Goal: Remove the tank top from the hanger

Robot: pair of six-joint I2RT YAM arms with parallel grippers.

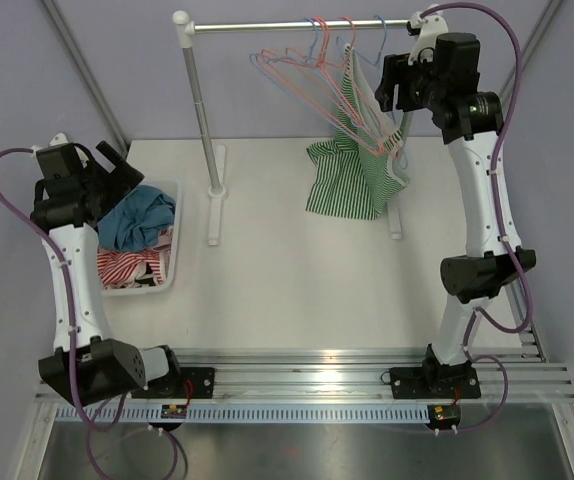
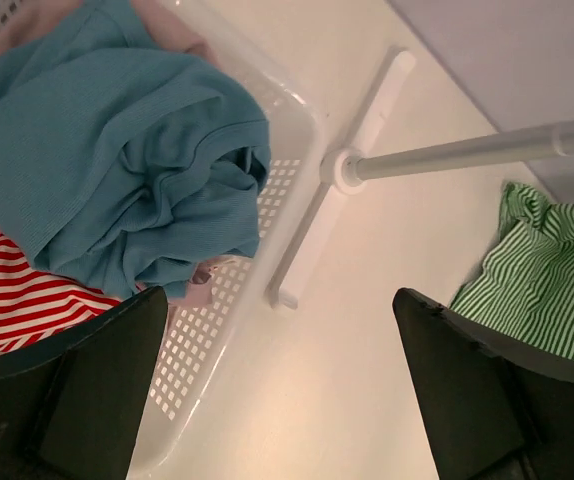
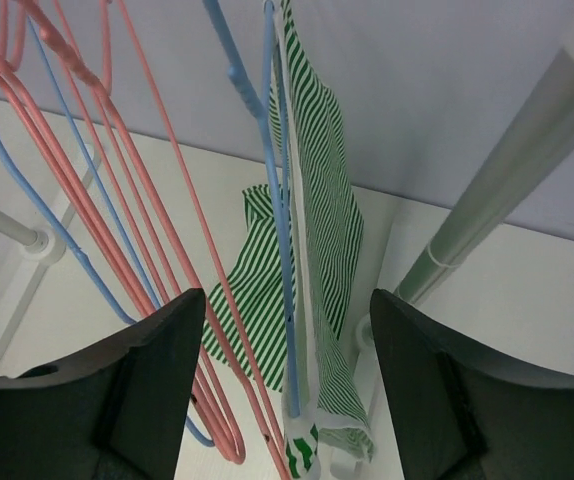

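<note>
A green-and-white striped tank top [image 1: 352, 175] hangs from a blue hanger [image 3: 279, 230] at the right end of the rail, its hem bunched on the table. My right gripper [image 1: 392, 85] is up by the rail, open. In its wrist view, the right gripper [image 3: 287, 300] has the blue hanger and the tank top [image 3: 322, 230] between its spread fingers, neither finger touching them. At the far left, my left gripper [image 1: 117, 165] stands open and holds nothing. The left wrist view puts the left gripper [image 2: 279, 300] over the basket's rim and bare table.
A white basket [image 1: 172, 240] at the left holds a blue garment [image 1: 132, 220] and a red-striped one [image 1: 127, 265]. Several empty pink and blue hangers [image 1: 307, 65] crowd the rail [image 1: 267, 25] left of the tank top. The rack's left post [image 1: 199, 100] and foot [image 1: 215, 200] stand just right of the basket.
</note>
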